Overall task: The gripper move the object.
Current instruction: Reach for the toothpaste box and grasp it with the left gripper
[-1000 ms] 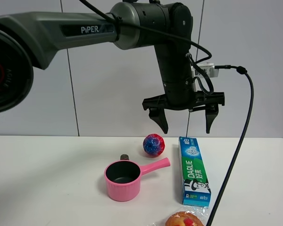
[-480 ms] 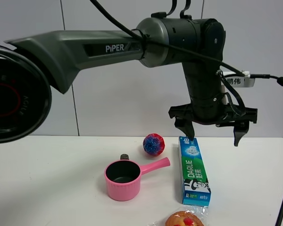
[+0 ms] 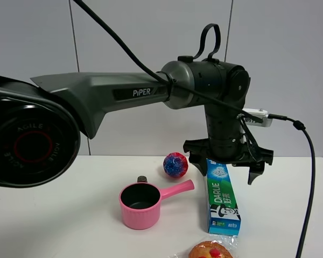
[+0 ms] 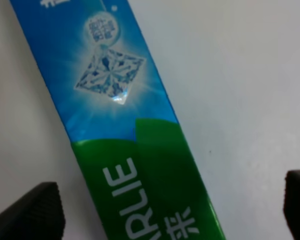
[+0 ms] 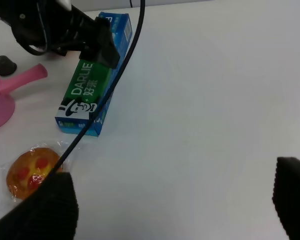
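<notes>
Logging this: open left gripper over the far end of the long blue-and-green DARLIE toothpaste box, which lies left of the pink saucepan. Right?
Not quite: the exterior high view shows the long blue-and-green DARLIE toothpaste box lying right of the pink saucepan, not left. The rest holds: the left gripper is open over its far end.

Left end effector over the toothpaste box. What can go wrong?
The open end effector is over the far end of the toothpaste box, not mid-length; a lift from there may let the box tilt or slip.
In the wrist view the box lies nearer one finger, so closing may skew it.
The ball is close to the end effector; it may get knocked.
</notes>
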Robot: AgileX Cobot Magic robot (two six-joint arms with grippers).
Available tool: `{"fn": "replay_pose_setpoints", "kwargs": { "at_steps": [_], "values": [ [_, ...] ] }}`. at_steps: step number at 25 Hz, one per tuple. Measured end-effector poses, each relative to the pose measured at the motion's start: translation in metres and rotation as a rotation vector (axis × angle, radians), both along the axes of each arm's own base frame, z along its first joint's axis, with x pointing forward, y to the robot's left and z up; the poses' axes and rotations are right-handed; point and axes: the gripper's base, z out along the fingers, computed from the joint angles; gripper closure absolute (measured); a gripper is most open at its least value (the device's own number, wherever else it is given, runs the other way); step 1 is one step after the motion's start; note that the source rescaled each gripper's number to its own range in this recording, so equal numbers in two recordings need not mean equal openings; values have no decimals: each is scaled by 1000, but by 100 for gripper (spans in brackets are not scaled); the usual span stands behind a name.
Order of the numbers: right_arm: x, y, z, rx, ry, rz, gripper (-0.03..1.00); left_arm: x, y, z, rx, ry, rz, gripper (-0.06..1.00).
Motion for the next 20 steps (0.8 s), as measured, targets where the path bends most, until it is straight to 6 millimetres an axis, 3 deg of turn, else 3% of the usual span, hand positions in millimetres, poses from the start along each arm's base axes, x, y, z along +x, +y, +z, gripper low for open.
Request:
{"fn": "replay_pose_setpoints", "kwargs": {
  "at_steps": [10,20],
  "values": [
    [0,0,0,0,0,0,-3,-1,-3,-16,-24,56,38,-6],
    [0,0,0,0,0,0,-3,7,3,-24,60,-27,28,-6]
  ]
}}
